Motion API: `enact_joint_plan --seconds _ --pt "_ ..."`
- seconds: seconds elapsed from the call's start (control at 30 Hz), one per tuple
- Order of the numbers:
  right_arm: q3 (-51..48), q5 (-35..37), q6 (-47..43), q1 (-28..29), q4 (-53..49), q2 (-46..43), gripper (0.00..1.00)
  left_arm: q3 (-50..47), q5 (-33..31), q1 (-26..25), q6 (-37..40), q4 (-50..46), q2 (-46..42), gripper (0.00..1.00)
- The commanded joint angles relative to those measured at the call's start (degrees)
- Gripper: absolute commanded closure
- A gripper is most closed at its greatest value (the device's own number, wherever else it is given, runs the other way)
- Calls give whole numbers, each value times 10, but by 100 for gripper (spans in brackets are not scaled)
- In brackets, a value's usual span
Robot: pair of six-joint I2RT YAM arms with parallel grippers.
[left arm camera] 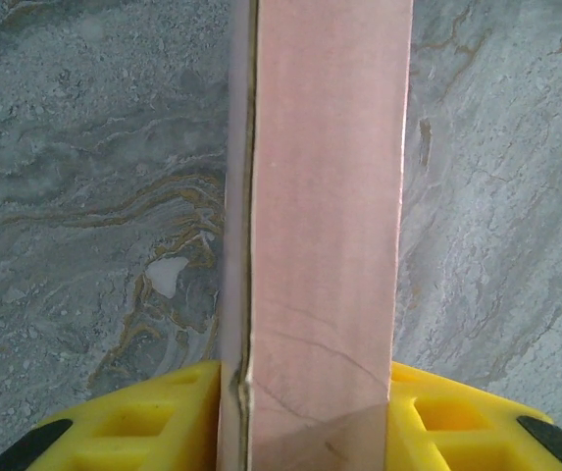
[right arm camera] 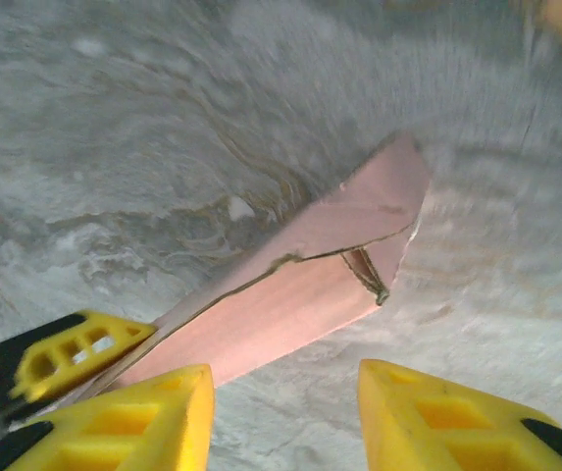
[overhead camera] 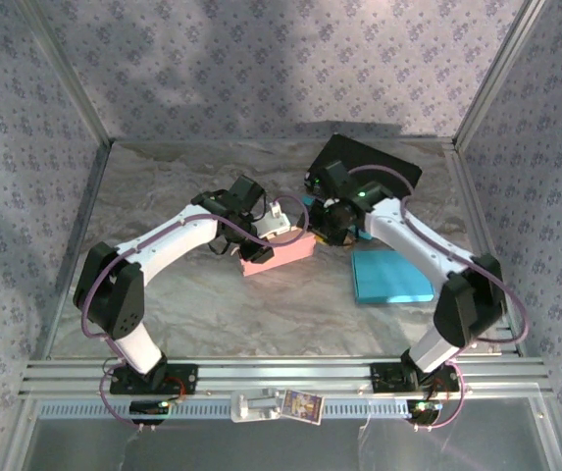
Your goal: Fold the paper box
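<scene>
Arms [overhead camera: 163,240] inward — left gripper [left arm camera: 303,392] astride pink box [left arm camera: 325,177], right gripper [right arm camera: 285,392] beside

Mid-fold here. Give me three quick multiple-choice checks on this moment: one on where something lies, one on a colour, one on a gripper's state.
1. In the top view, where does the teal stack lie from the box?
A) left of it
B) right of it
C) on top of it

2. What colour is the box?
A) pink
B) green
C) white

3. How does the left gripper stand?
A) open over bare table
B) shut on the box
C) shut on a pen

Answers:
1 B, the stack lies flat to the right of the box, apart from it.
2 A, its panels show pink in every view.
3 B, the left wrist view shows a yellow finger pressed against each side of the box.
</scene>
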Motion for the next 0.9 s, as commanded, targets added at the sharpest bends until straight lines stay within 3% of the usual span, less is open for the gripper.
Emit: enact_joint_plan --seconds 0.0,0.1,0.17,0.3,0.43,0.57,0.87 --pt "-4 4 -233 -46 21 -88 53 4 3 1 14 -27 5 63" --pt "-56 -103 -415 -106 88 -120 54 5 6 2 20 -30 5 63" --pt "-52 -175 -509 -139 75 -109 55 7 8 4 22 -31 5 63" --pt "-5 -201 -641 -147 -9 -36 57 11 12 5 25 -33 8 63" --pt "24 -192 -702 -130 -35 23 56 13 15 7 25 -34 14 63" --pt "57 -137 -733 -104 -57 71 56 19 18 8 28 -37 19 63" --pt "47 -153 -738 -99 -52 76 58 20 20 10 27 -40 22 63"
